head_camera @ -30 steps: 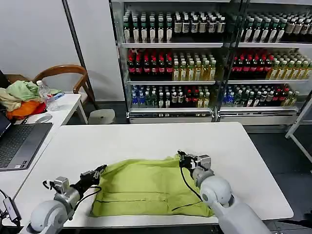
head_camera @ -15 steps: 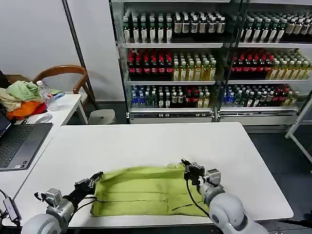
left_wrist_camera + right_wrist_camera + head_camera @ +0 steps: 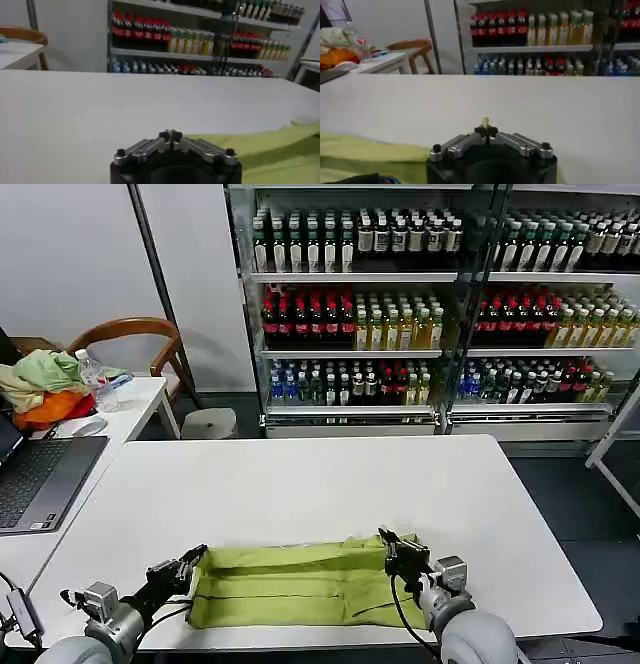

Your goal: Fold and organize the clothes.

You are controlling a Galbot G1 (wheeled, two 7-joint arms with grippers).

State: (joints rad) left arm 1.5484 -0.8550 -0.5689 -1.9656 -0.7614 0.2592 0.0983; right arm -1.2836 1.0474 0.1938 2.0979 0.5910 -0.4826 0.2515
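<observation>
T-shirt (image 3: 300, 586), lime yellow-green, lies folded into a long band along the near edge of your white bench (image 3: 300, 479). Your left tool (image 3: 190, 560) sits at its left end with fingers together on its edge; your right tool (image 3: 400, 548) is clamped on a pinch of the cloth's far right edge.

- A white surface (image 3: 300, 484) stretches ahead of both end effectors.
- Beyond it, glass-fronted shelves (image 3: 430, 304) are packed with rows of bottles.
- Off past the left end effector: a side desk (image 3: 130, 409), a wooden chair (image 3: 135, 334), a laptop (image 3: 40, 479).
- Plain pale wall (image 3: 70, 254), dark floor (image 3: 570, 484).
</observation>
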